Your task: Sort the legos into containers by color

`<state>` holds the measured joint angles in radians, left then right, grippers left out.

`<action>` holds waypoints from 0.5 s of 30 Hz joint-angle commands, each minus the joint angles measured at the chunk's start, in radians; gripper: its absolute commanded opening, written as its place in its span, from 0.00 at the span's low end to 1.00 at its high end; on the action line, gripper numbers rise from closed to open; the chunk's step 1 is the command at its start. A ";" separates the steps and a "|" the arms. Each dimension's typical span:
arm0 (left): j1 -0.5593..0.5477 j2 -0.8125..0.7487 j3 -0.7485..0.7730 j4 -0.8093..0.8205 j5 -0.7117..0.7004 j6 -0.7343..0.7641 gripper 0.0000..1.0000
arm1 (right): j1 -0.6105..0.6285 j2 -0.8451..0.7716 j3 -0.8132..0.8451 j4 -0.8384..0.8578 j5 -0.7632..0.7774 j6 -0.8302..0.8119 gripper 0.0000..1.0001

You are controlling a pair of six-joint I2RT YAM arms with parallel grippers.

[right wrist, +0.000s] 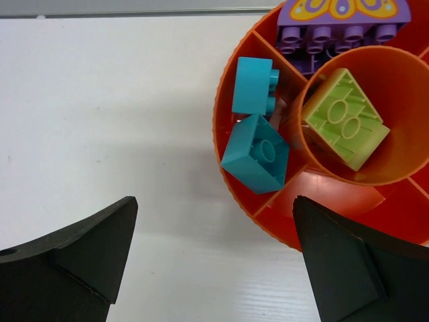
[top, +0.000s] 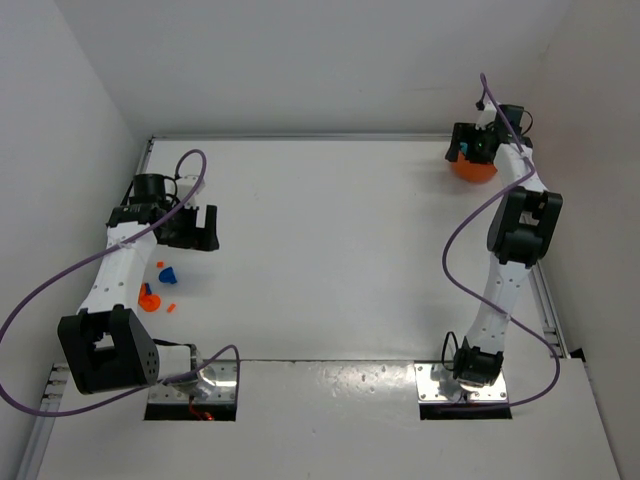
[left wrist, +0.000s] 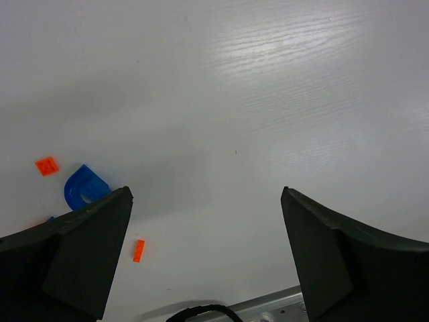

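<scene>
Sorting step: judged to be between deliveries, since some bricks are housed in the tub and others lie loose by the left edge.
Top view, left side: the left gripper (top: 195,228) is held well above the table (top: 330,250) near the left edge, jaws apart with nothing between them. A blue brick (top: 167,272) and an orange piece (top: 149,299) are scattered just towards the near edge from it, beside the arm.
Top view, right side: the right gripper (top: 470,145) is poised over the orange tub (top: 475,172), which is set in the far right corner.
Left wrist view: the fingers (left wrist: 80,255) are spread wide over bare surface. The blue brick is partly hidden behind one finger, an orange square (left wrist: 47,165) is seen beyond it, and an orange sliver (left wrist: 139,250) lies just beside that finger's inner edge.
Right wrist view: the jaws are parted and empty. Two cyan bricks (right wrist: 255,155) are lodged in one outer compartment, a purple brick (right wrist: 335,30) in the neighbouring one, and a yellow-green brick (right wrist: 345,119) in the centre cup.
Next move: a pick by the left arm seems called for. The gripper would have to be shifted over one loose brick, centred and lowered before closing. The tub is well apart, so a long carry or hand-over is likely needed.
</scene>
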<state>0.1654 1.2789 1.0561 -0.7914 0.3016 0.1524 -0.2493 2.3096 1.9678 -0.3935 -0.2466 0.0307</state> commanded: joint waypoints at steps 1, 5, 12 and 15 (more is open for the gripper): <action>0.013 -0.029 -0.004 0.021 0.010 -0.007 1.00 | -0.005 -0.015 0.045 0.010 -0.057 0.023 1.00; 0.013 -0.029 -0.004 0.021 0.010 -0.007 1.00 | -0.005 -0.015 0.034 0.010 -0.066 0.023 1.00; 0.013 -0.029 -0.004 0.021 0.010 -0.007 1.00 | -0.005 -0.015 0.034 0.010 -0.099 0.023 1.00; 0.013 -0.029 -0.004 0.021 0.010 -0.007 1.00 | 0.004 -0.006 0.034 0.010 -0.117 0.023 1.00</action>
<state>0.1654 1.2789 1.0561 -0.7914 0.3012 0.1524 -0.2489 2.3096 1.9678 -0.3985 -0.3225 0.0463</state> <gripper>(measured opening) 0.995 0.996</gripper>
